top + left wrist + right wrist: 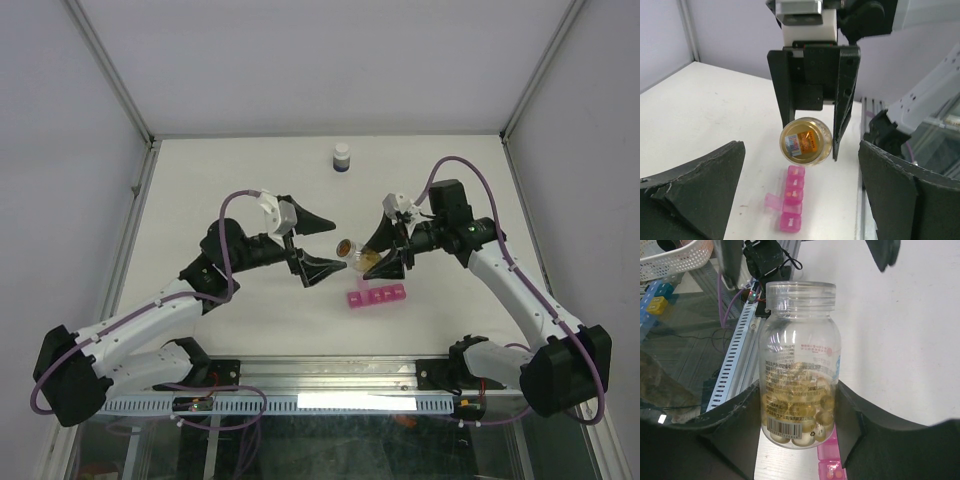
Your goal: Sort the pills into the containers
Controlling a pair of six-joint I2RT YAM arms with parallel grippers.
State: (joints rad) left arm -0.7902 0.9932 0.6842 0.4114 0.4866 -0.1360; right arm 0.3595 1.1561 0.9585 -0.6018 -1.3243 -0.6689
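Pinching the clear bottle (799,375) at its lower body, the fingers (740,425) of my right gripper (372,255) press on either side of it, closed only as far as its width allows. The bottle is held above the worktop (220,190) near its middle. Its threaded neck points away from my right wrist and toward my left gripper (332,247). The pills (797,415) lie as a yellow-orange mass in the bottle's lower part.

My left gripper is spread wide and touches nothing, its fingers near the bottle's neck.

The bottle's label carries a barcode and blocks of small print, some of it red, all too fine to read.

The pink pill organiser (377,296) lies on the worktop toward the near edge, almost under the bottle. One lid sticks out to the side in the left wrist view.

Both arms reach in from the near edge, elbows bent outward, grippers facing each other. A dark bottle (342,157) with a white cap stands at the far edge.
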